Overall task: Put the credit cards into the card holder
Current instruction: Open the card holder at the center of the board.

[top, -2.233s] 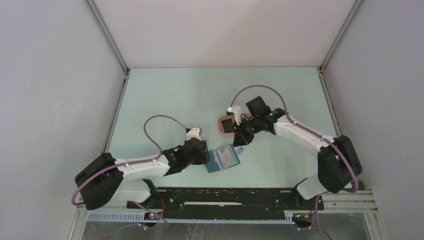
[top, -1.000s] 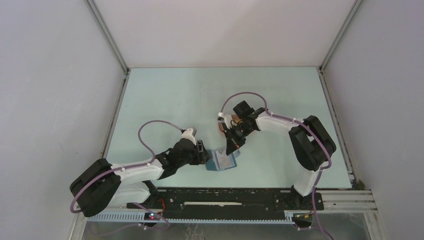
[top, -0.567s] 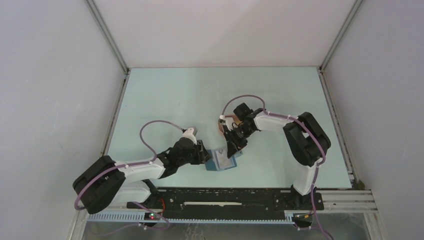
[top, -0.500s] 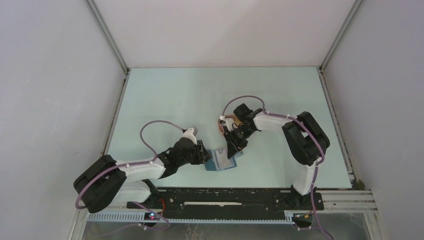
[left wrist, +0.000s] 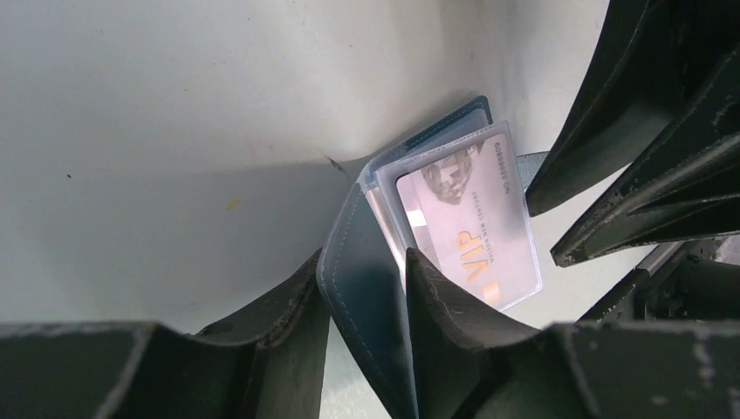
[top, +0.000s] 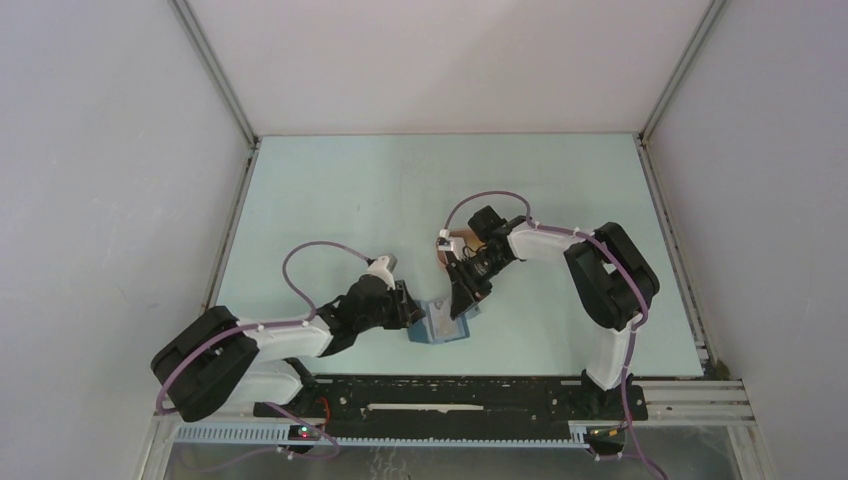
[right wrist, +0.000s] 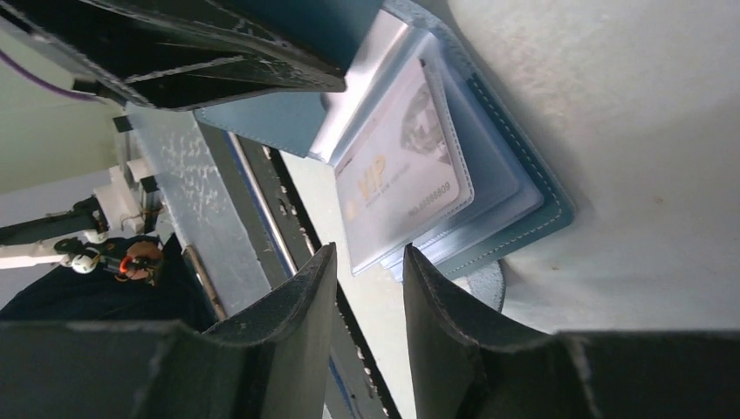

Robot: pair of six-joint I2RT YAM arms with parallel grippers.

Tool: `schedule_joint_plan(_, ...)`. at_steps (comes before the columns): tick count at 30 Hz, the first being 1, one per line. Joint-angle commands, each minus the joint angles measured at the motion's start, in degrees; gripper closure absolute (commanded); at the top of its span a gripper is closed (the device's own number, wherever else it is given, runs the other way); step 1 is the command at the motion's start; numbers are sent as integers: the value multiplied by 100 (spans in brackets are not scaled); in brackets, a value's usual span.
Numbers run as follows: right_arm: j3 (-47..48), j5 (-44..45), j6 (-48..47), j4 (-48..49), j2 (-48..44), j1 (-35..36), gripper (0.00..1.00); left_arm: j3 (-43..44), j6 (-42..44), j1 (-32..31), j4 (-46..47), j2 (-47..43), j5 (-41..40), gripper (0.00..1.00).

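The card holder point(top: 447, 326) is a blue wallet lying open near the table's front edge. My left gripper point(top: 412, 316) is shut on its left cover point(left wrist: 366, 297), which stands up between the two fingers. A pale credit card point(left wrist: 467, 229) printed "VIP" sits in a clear inner sleeve of the card holder point(right wrist: 532, 209). My right gripper point(top: 462, 300) hangs just over the wallet's right part, open, with nothing between its fingers point(right wrist: 436, 305). The same card point(right wrist: 401, 175) lies just beyond the right fingertips. No other card shows.
A salmon-pink tray point(top: 441, 254) lies behind the wallet, mostly hidden under the right wrist. The black rail point(top: 450, 392) with the arm bases runs along the near edge. The right arm's fingers point(left wrist: 628, 131) crowd the left wrist view.
The right gripper came down from just over the wallet's back edge and opened; the pale card was already in the wallet. The left jaws narrowed on the wallet's cover.
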Motion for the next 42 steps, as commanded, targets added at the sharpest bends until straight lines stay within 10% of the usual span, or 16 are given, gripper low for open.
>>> schedule_joint_plan(1,175,-561,75,-48,-52,-5,58,-201,-75,13,-9,92,144,59)
schedule_joint_plan(17,270,-1660,803,417,411,-15,51,-442,-488,196,1219,296,865,57)
schedule_joint_plan(29,565,-2019,1271,693,682,173,50,-831,-666,481,1092,-713,1032,16)
schedule_joint_plan(42,626,-2305,1797,1136,1034,373,52,-792,-810,591,959,-911,982,13)
